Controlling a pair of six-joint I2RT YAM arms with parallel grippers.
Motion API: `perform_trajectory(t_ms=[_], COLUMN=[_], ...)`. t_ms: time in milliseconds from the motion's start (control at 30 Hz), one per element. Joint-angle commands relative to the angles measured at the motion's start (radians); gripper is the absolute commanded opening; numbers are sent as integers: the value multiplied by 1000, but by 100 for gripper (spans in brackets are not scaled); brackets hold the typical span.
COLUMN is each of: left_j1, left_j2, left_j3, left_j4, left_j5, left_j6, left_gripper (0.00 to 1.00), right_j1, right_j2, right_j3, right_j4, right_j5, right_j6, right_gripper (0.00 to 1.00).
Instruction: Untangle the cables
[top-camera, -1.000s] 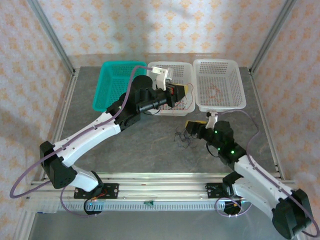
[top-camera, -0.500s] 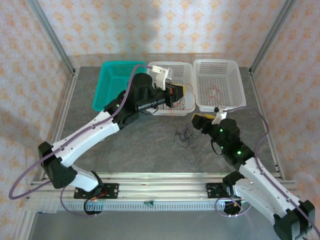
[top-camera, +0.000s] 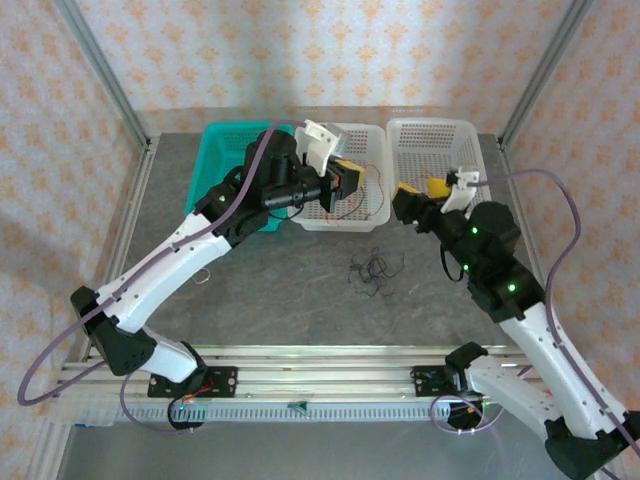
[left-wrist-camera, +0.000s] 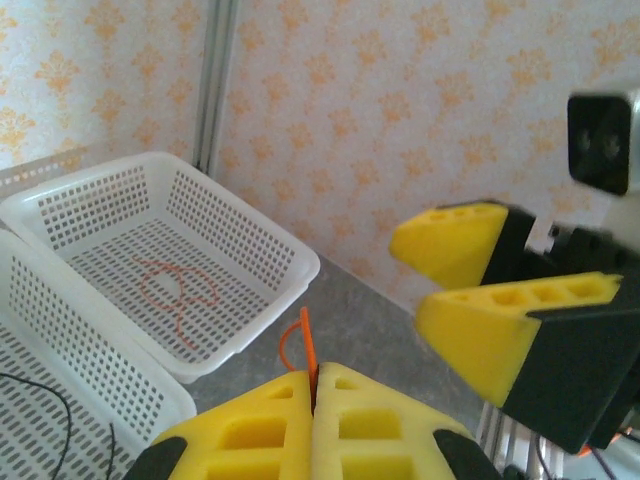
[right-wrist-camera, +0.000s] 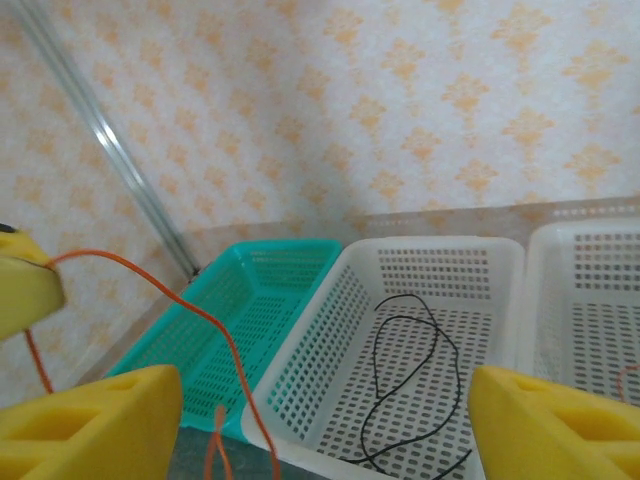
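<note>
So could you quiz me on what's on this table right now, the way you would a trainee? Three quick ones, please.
1. True or false: the left gripper is shut on an orange cable.
2. Pick one: the lone cable lying in the right white basket is A black, B orange-red, C blue.
3. Fill the gap: the tangle of black cables lies on the ___, outside every basket.

Key: 1 true; 2 B; 3 table.
</note>
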Motion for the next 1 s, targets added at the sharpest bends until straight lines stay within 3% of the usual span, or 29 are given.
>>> perform_trajectory(t_ms=[0,267,533,733,967], left_j1=[40,54,84,88,87], left_j2=[16,36,31,62,68], left_j3=[55,103,107,159,169], left_j4=[-90,-180,-229,-298,-294], left_j5=[100,180,240,307,332], left_j6=[80,112,180,232,231], left_gripper=[0,0,0,0,0], right_j1=[2,-101,-238,-239,-232], right_j2=[46,126,199,251,316], right_j3=[68,86,119,148,193], right_j4=[-61,45,33,-19,-73], right_j5=[-112,-334,-723,-863,-936], right_j6=[-65,-36,-129,-245,-349], right_gripper=[75,75,77,75,73])
